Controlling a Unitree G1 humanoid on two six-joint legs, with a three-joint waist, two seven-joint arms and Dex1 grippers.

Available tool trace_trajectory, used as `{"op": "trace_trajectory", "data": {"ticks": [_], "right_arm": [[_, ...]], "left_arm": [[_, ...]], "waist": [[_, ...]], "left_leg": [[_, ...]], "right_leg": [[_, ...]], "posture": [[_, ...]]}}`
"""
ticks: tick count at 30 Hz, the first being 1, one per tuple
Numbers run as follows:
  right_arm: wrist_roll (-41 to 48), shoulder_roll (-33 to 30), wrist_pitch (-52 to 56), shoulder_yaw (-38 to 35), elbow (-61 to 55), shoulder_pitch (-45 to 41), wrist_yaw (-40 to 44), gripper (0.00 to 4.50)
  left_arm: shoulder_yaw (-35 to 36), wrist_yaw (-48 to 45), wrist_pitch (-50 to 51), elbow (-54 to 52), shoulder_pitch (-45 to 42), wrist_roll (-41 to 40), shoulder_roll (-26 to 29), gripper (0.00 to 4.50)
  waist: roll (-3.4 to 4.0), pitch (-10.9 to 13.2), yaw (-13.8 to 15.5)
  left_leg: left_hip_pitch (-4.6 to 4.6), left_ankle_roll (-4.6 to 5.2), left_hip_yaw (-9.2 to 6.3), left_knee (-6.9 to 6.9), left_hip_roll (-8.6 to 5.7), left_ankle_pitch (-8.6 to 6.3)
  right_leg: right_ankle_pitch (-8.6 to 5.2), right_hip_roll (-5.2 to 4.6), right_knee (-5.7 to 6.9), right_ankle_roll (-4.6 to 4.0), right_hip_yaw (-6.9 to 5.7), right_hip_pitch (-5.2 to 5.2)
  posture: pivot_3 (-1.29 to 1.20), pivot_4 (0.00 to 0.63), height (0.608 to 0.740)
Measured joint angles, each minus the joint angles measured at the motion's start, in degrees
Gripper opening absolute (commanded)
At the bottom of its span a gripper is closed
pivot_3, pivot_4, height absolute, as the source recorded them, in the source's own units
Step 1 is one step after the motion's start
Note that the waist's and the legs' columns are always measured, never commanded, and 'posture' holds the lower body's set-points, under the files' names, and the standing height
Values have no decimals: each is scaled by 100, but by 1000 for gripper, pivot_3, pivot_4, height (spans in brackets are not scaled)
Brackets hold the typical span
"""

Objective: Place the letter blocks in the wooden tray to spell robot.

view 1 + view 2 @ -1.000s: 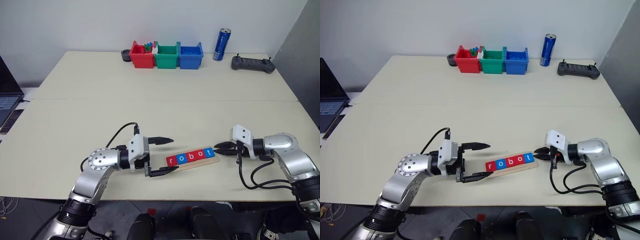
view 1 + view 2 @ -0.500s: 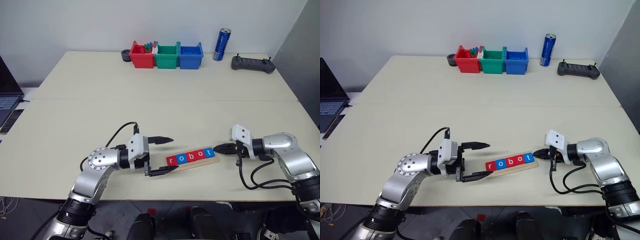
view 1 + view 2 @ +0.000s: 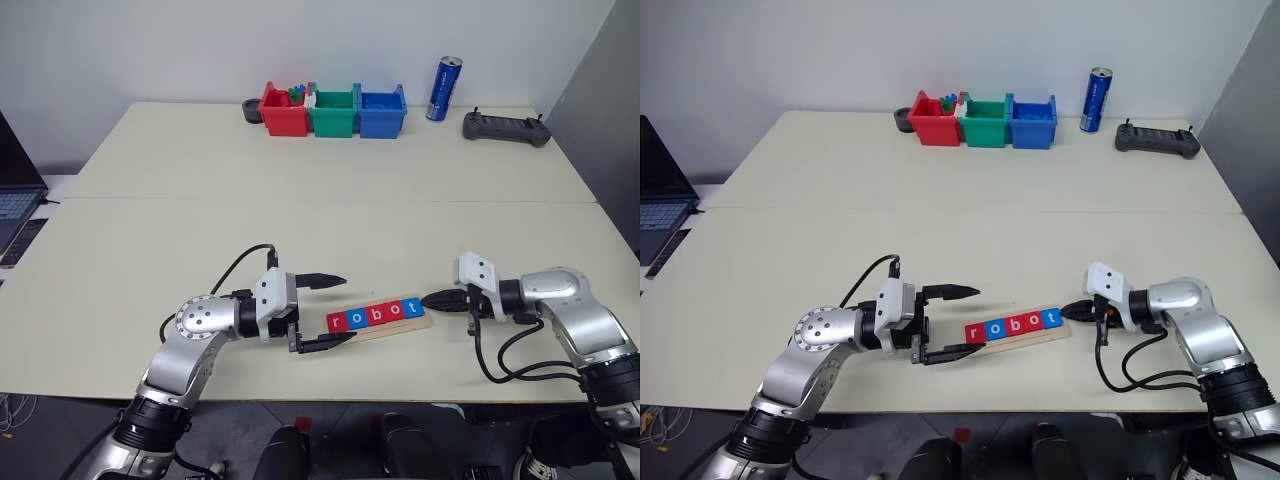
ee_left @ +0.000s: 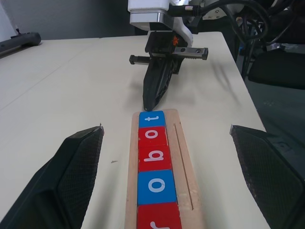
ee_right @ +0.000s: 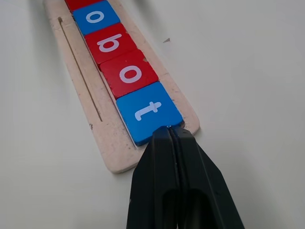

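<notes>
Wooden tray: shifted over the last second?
Yes. The wooden tray slid toward the robot's left, nearer the unmoved left end effector, with the shut right end effector at its t end.

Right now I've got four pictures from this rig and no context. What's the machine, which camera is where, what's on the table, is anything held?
It is a humanoid robot with two arms, each ending in two black fingers. Two pictures come from a stereo camera on its head, looking down over the arms; the other two come from a camera on each wrist, looking along that arm's fingers.

On the pale table lies the long light-wood tray with five flat red and blue letter tiles in a row reading "robot".

The left gripper stands open around the tray's "r" end, holding nothing. The right gripper is shut, its tip at the blue "t" tile, holding nothing.

At the far edge stand red, green and blue plastic bins, a blue drink can and a dark handheld controller.
</notes>
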Motion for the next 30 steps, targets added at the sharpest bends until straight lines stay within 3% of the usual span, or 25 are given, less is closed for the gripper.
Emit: {"op": "trace_trajectory", "data": {"ticks": [2,13,30], "right_arm": [[75,-171,65,-72,-125,15,110,614],[678,-495,511,-369,-996,386,323,4476],[883,-475,738,-458,-1274,572,49,4476]], "left_arm": [[0,19,83,0,9,23,74,4500],[3,233,38,0,345,352,253,4500],[95,253,-48,-192,654,364,430,4500]], "waist": [[0,0,0],[0,0,2],[0,0,10]], "left_leg": [[0,0,0,0,0,0],[0,0,1,-1,0,0],[-1,0,1,-1,1,0]], "right_leg": [[0,0,0,0,0,0],[0,0,-1,0,1,0],[0,0,-2,0,0,0]], "posture": [[0,150,740],[0,150,740],[0,150,740]]}}
